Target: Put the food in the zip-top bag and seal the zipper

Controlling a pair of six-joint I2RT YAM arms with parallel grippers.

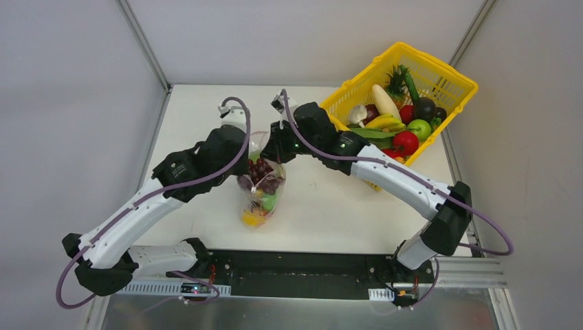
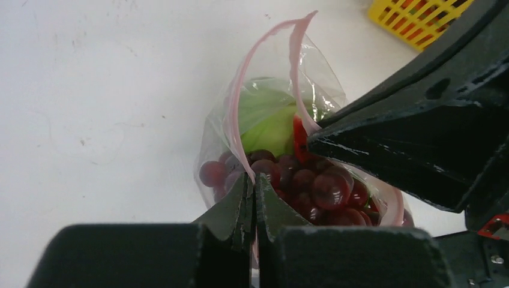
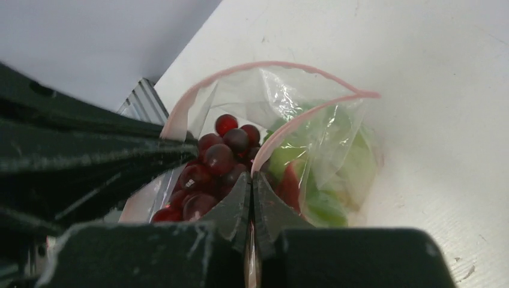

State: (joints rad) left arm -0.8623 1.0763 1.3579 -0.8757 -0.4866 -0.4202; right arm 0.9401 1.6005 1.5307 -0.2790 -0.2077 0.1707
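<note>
Between left pincer (image 2: 253, 187) and right pincer (image 3: 251, 185), zip-top bag (image 1: 261, 187), zipper (image 3: 270, 63) clamped by both

- A white counter (image 1: 330, 206) fills the middle of the top view; its matte surface shows faint scuffs and small dark specks in the left wrist view.
- Plain pale grey walls close it in: a back wall (image 1: 295, 34), a left wall (image 1: 62, 124) and a right wall (image 1: 536, 137).
- Slim metal frame posts run up the two far corners, one on the left (image 1: 144, 45) and one on the right (image 1: 471, 34).
- A black plate (image 1: 295, 265) lies along the near edge, with a silver rail (image 1: 467, 278) beside it.
- Below that is a brushed metal surface (image 1: 309, 313).
- The light is soft and even, and the shadows are faint.
</note>
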